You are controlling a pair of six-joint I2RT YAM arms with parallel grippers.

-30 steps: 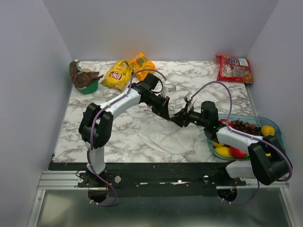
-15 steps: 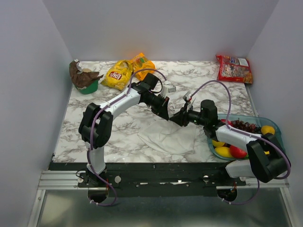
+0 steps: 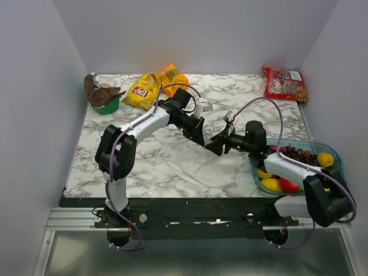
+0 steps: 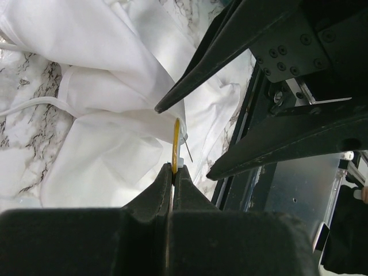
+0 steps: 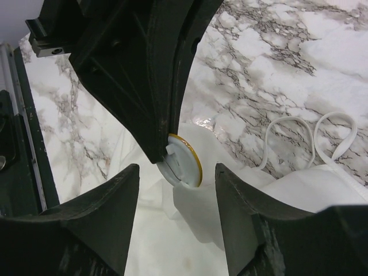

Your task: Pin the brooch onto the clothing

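Brooch (image 4: 175, 144) clamped edge-on in left gripper (image 4: 174, 172) against the clothing (image 4: 103, 155), pin (image 4: 188, 150) bared presumably for piercing, right gripper (image 5: 176, 172) spread wide to assist.

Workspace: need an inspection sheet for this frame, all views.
Surface: marble-pattern table, no spills seen.
Job's things: brooch held against a raised fold of the white garment, the rest of which lies crumpled on the table; not pinned yet.
Clutter: yellow chip bag, orange bag, red snack bag, green bowl, fruit tray.
Grippers: left end effector shut on the brooch's edge; right end effector open, one finger either side of the brooch.
Cables: purple cable loops over each arm; no snag seen.
Surroundings: plain walls on three sides, metal rail at the near edge.
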